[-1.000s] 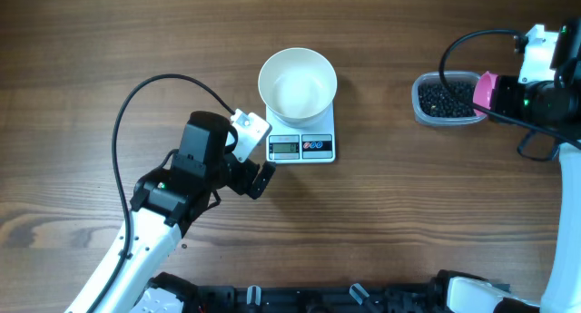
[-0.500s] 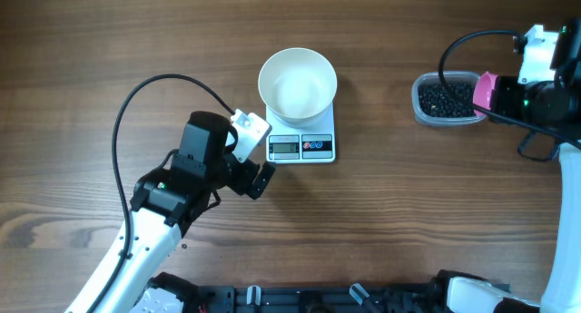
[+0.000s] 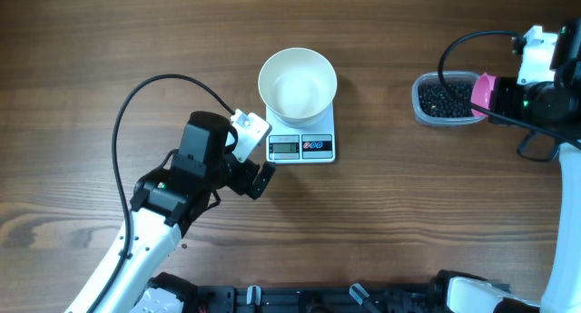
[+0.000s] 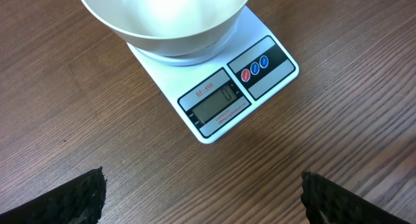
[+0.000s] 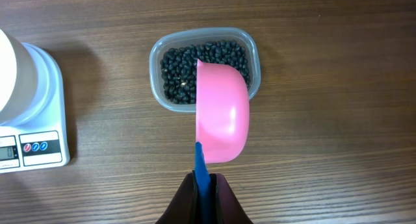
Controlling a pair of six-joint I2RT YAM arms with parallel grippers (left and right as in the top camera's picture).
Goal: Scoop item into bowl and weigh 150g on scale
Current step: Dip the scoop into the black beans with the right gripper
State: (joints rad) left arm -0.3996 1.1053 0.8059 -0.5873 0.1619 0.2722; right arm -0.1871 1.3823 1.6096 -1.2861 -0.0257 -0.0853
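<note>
Bright, even light (soft shadows), sharp

The left wrist view cuts the bowl (image 4: 162,29) off at the top, and the bowl hides half the scale (image 4: 218,100). The pink scoop (image 5: 222,113) covers some beans (image 5: 175,74); overhead, the scale's reading is too small to tell.

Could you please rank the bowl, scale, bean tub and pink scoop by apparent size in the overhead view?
1. The bowl and scale: about equally wide. The bowl hides part of the scale and sits nearer the camera, so I won't rank them.
2. The tub.
3. The scoop, clearly smallest.
</note>
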